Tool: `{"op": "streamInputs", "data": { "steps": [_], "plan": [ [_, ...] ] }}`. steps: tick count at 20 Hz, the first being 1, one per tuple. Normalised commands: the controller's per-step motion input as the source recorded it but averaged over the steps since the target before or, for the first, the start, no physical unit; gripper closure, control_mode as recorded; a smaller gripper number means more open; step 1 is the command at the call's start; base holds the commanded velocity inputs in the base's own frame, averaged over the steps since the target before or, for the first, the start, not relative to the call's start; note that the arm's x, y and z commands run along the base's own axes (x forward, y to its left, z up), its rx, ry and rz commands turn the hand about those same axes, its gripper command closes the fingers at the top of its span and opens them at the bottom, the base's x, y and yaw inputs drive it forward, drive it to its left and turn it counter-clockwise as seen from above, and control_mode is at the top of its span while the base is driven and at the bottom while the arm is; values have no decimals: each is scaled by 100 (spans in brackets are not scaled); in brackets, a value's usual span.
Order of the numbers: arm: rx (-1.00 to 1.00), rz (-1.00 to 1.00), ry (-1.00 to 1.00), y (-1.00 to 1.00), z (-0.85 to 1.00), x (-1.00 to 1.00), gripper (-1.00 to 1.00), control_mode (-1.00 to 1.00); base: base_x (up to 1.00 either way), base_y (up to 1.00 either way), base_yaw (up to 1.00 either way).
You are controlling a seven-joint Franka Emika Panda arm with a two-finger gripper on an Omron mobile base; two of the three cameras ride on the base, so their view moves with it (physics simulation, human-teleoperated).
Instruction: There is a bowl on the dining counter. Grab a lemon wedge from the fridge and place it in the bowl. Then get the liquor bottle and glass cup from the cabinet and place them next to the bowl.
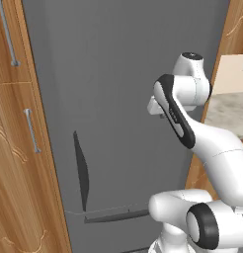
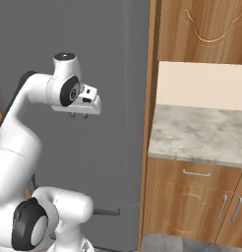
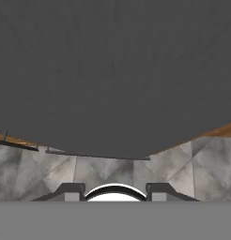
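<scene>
The gripper (image 2: 78, 116) hangs before the closed grey fridge (image 2: 113, 98) — fingers pointing down, set apart with nothing between them — left of the marble counter (image 2: 201, 135).

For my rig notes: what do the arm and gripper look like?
The arm is glossy white with rounded links and dark grey to black joint bands and caps. The gripper is a white, boxy hand with two small dark fingertips. No cables are visible, but small markings are.
</scene>
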Motion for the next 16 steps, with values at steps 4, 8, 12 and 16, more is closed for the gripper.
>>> {"op": "streamInputs", "data": {
  "steps": [4,8,12,16],
  "plan": [
    [0,0,0,0,0,0,-100,100,-7,2,0],
    [0,0,0,0,0,0,-100,100,-4,57,0],
    [0,0,0,0,0,0,-100,100,0,92,-1],
    [0,0,0,0,0,0,-100,100,0,84,-6]
  ]
}}
